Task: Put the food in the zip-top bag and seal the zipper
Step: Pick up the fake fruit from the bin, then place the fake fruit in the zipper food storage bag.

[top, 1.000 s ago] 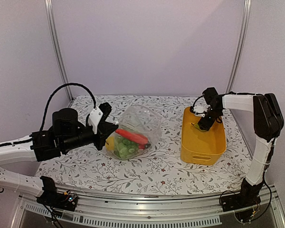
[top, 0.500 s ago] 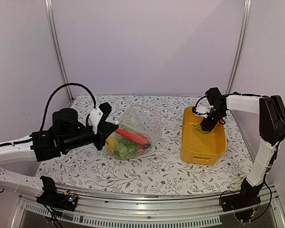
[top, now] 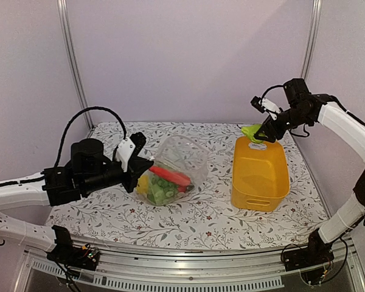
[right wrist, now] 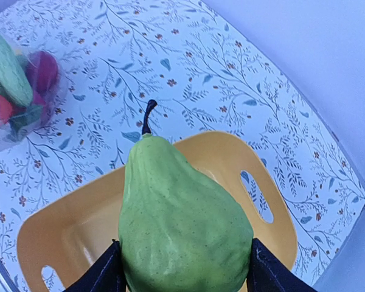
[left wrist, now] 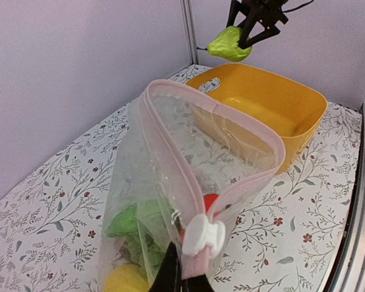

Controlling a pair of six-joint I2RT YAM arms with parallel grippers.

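At the left, the left gripper (top: 140, 171) was pressed together on the mouth edge of the zip-top bag (top: 177, 159), which rested gaping on the counter (top: 194, 222); the film looked thin and limp, likely to collapse if released. At the right, the right gripper (top: 261, 134) pinched the green pear (top: 250, 131) above the yellow basket (top: 258, 182). I judged the pear light, rigid and slick, best held across its broad belly.
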